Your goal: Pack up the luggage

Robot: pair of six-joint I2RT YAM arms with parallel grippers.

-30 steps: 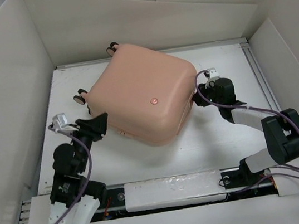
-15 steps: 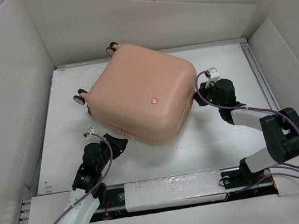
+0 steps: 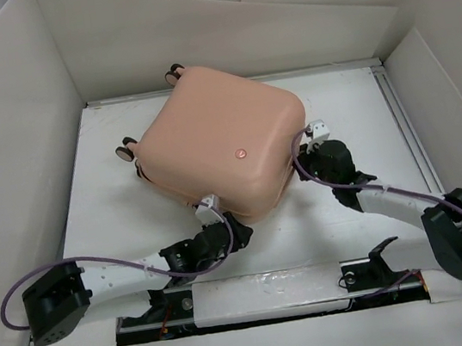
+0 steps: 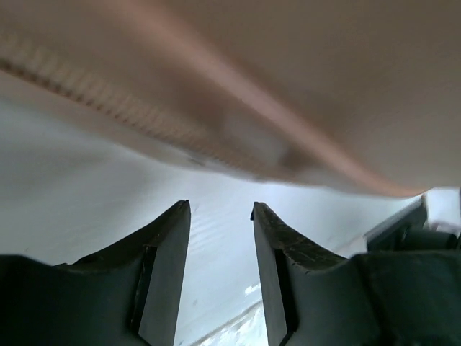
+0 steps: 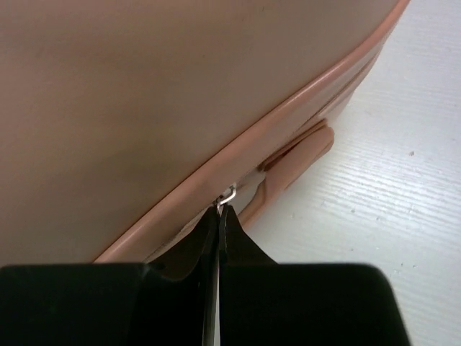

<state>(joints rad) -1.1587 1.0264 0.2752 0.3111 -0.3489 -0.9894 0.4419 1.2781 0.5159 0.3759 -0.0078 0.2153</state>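
— Slippage worries me: the right end effector (image 5: 219, 210), pinched together on the small silver zipper pull (image 5: 227, 193), could lose it by tugging off the seam line.
— The left end effector (image 4: 220, 209)?
— Apart, empty, by the near corner. The rounded peach-pink hard-shell luggage (image 3: 224, 152) lies closed and flat, midway across the white desk (image 3: 351, 103).

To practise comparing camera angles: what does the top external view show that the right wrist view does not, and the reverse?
Only the top external view shows the whole suitcase, its wheels and the left end effector by its near edge. Only the right wrist view shows the right end effector pinched shut on a small metal zipper pull. Both show the suitcase's pink shell and the white table.
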